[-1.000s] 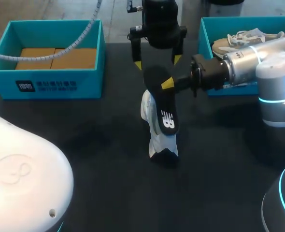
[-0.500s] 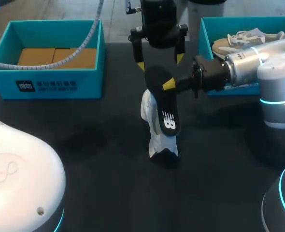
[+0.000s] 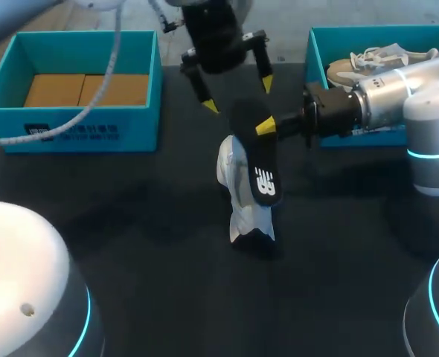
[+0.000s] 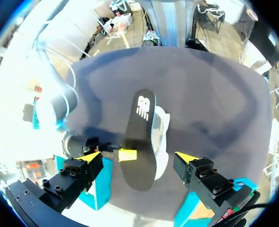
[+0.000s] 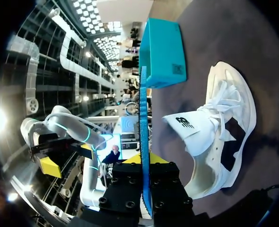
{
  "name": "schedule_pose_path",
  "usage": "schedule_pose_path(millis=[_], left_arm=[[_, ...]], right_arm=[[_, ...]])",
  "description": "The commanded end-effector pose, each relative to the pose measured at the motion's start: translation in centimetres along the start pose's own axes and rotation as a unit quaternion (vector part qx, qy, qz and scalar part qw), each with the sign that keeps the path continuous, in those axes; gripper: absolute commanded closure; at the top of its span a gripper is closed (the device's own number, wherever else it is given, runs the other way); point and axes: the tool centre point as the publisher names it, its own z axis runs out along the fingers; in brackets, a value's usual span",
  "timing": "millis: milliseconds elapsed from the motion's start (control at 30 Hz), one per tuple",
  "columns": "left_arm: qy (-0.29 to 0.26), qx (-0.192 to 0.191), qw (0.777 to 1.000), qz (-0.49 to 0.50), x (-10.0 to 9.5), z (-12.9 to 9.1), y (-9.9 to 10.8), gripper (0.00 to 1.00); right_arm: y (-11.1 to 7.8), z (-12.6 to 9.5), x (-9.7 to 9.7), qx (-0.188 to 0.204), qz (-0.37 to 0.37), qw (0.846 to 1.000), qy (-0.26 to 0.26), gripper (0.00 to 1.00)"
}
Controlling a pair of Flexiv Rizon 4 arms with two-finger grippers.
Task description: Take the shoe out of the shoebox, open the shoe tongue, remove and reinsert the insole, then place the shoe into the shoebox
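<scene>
- Shoe [image 3: 233, 169] is out of the box and lies on the bench [image 3: 130, 253], mid-bench, between the two teal boxes.
- Tongue [image 5: 192, 126] is pulled up and open, seen in the right wrist view; laces are loose.
- Insole [image 3: 258, 160] is fully out of the shoe, black, held in the air slanting down over it. Can't tell if its low end touches the shoe.
- Right jaws are clenched on the insole's upper end, and the insole runs edge-on between them in the right wrist view.
- Left jaws are released and empty, spread wide and hanging above the insole and shoe, touching neither.
- Right box [image 3: 314, 56] holds a second shoe [image 3: 368, 61], behind the right arm.
- Left box [image 3: 93, 134] holds only tan blocks [image 3: 85, 89].
- Progress, as I judge it: take-out, tongue and insole removal are done, so about halfway.
- Left to do: feed the insole back into the shoe, seat it flat, then put the shoe into the box.
- Next likely needs the left jaws to steady the shoe while the right arm slides the insole in toe-first.
</scene>
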Motion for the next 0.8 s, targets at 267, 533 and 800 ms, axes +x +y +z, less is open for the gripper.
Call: schedule_pose_path(millis=[267, 533, 800], left_arm=[[-0.253, 0.034, 0.967, 0.013, 2.1, -0.2, -0.9, 0.0], [-0.319, 0.05, 0.946, 0.018, 2.3, -0.2, -1.3, 0.0], [-0.374, 0.019, 0.927, 0.033, 2.4, -0.1, -1.5, 0.0]], right_arm=[[-0.9, -0.5, 0.3, -0.009, 0.006, 1.0, -0.004, 1.0], [-1.0, -0.9, 0.5, -0.01, 0.009, 1.0, -0.007, 1.0], [-1.3, -1.3, 0.5, -0.018, 0.013, 1.0, -0.012, 1.0]])
